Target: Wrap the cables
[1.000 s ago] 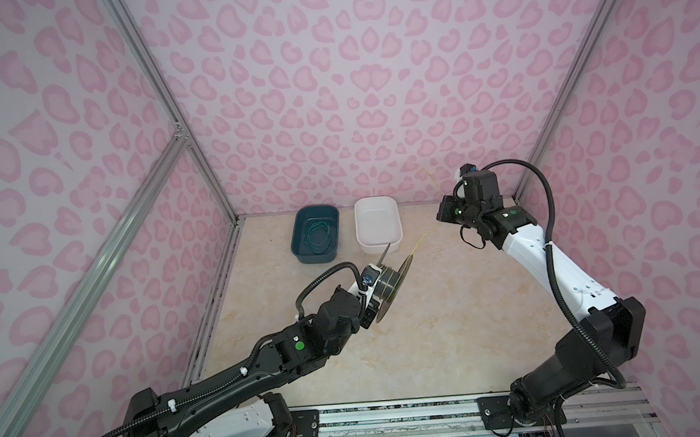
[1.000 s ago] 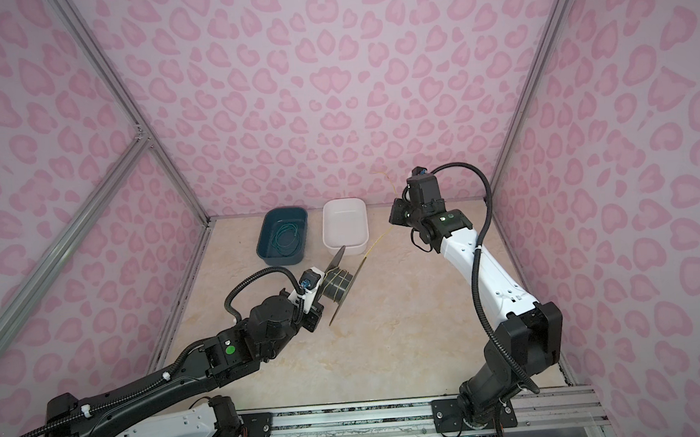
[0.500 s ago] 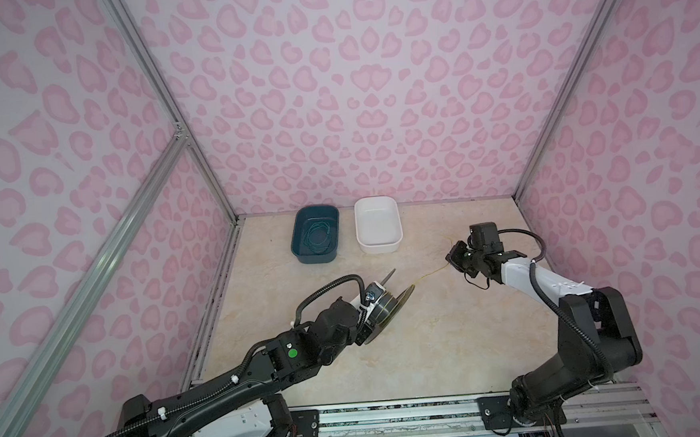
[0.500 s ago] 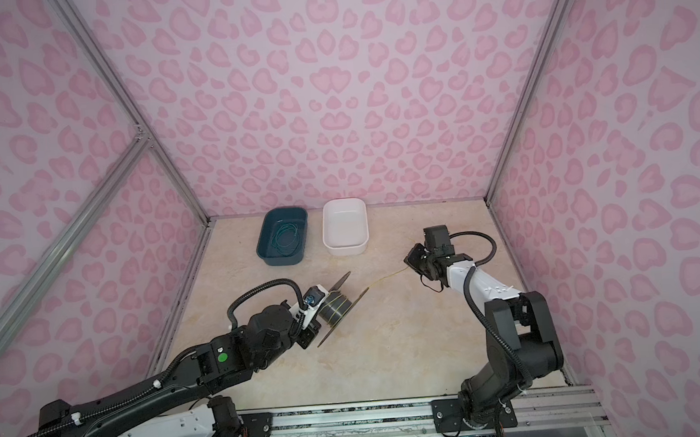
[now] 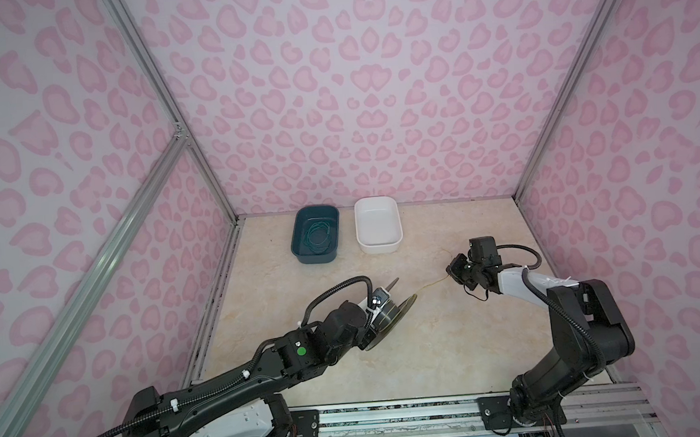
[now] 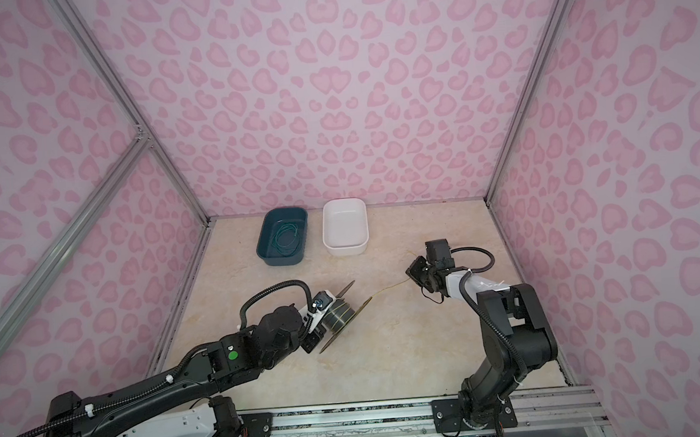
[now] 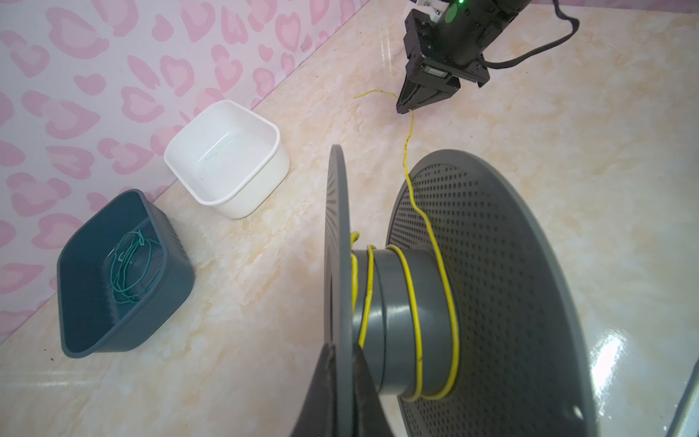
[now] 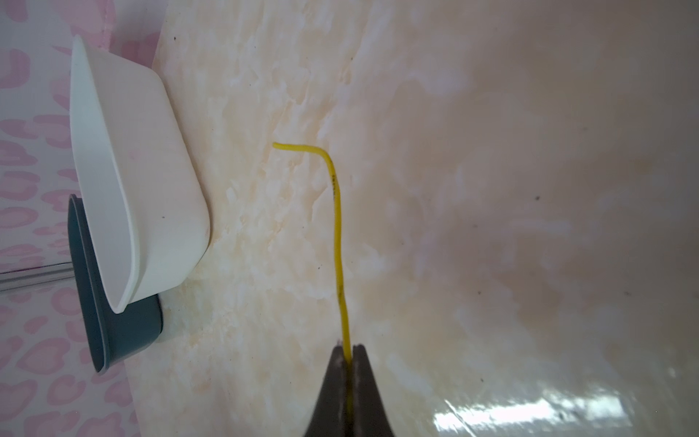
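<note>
The cable (image 8: 339, 234) is a very thin, bright yellow wire with tiny dark print along it, far thinner than a claw finger. A few loose, spaced turns of it lie around the grey hub of a spool (image 7: 491, 283), between the spool's two wide flanges, one of them dotted with small holes. From the hub it climbs over that dotted flange and runs in a slightly wavy line above the counter (image 7: 246, 302) to the right claw (image 7: 406, 108), which is clenched on it. A short free end sticks out past the tips and bends sideways at its tip. In both top views this stretch (image 5: 429, 284) shows as a faint line between spool and right claw. The left claw (image 7: 340, 363) is clamped on the rim of the thin plain flange, holding the spool tilted; whether it touches the counter I cannot tell. Two bins stand side by side at the back wall. The teal bin (image 7: 125, 329) holds a loose coil of green wire (image 7: 130, 266). The white bin (image 7: 257, 189) shows only its bare white inside.
</note>
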